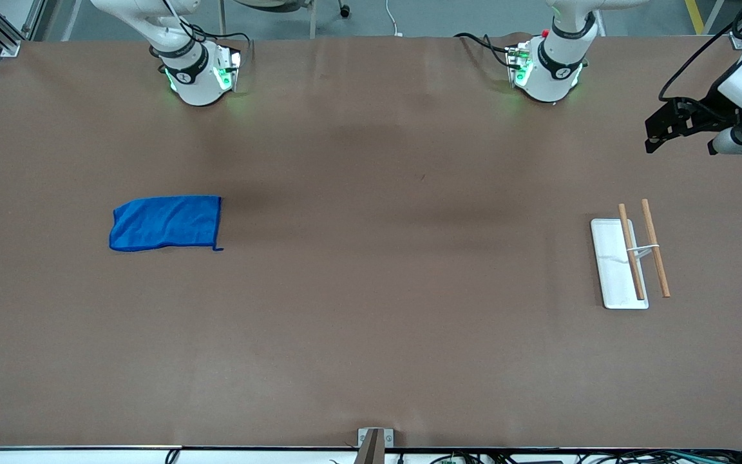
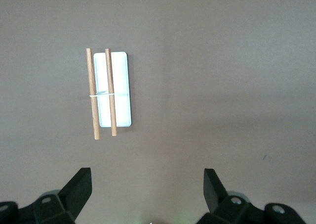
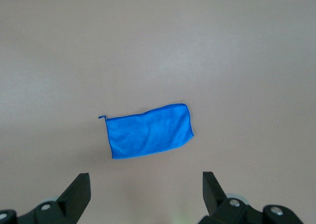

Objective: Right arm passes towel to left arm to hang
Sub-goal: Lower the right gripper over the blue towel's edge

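Rack and towel lie flat; both arms' fingers spread wide, empty.

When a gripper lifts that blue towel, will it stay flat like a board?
Probably not. The blue towel lies wrinkled and flat on the table, so it likely droops from wherever it's pinched. It looks thin, so probably light. Its corner loop may dangle.

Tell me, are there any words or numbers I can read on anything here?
No words or numbers can be read.
The towel is plain blue.
The white rack with its wooden rods has no label.
Each robot base has a small round mark, too small to read.
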You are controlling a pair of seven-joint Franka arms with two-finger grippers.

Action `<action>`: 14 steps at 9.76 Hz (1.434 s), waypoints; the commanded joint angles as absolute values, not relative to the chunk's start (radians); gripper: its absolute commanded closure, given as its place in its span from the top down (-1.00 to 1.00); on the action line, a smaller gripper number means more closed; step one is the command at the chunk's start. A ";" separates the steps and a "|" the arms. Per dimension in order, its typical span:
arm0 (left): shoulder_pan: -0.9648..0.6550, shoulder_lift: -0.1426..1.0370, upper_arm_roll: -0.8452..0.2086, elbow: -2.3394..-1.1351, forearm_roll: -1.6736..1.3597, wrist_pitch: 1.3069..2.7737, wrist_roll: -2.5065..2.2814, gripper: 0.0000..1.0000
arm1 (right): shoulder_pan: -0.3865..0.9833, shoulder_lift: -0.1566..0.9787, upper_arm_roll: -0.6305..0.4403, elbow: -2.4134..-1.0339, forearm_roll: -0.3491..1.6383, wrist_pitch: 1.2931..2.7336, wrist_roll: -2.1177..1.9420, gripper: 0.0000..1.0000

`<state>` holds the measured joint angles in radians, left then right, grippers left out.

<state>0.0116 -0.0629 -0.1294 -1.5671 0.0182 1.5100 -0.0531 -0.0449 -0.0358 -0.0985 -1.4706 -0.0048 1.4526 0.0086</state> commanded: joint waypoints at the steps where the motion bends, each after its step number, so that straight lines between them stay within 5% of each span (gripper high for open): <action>1: 0.014 -0.049 -0.129 -1.582 0.008 1.516 -0.035 1.00 | -0.051 -0.031 -0.097 -1.456 -0.018 1.445 -0.008 1.00; 6: 0.015 -0.034 -0.129 -1.545 0.009 1.516 -0.034 1.00 | -0.037 -0.028 -0.092 -1.468 -0.020 1.401 -0.014 1.00; 8: 0.011 -0.029 -0.129 -1.548 0.006 1.516 -0.040 1.00 | -0.018 -0.017 -0.091 -1.599 -0.020 1.425 -0.012 1.00; 14: 0.015 -0.023 -0.129 -1.548 0.006 1.516 -0.040 1.00 | 0.002 -0.017 -0.089 -2.231 -0.020 2.096 -0.023 1.00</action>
<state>0.0122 -0.0467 -0.1285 -1.5431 0.0180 1.5150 -0.0522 0.0025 0.0326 -0.0890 -2.0766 -0.0049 1.9651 -0.0091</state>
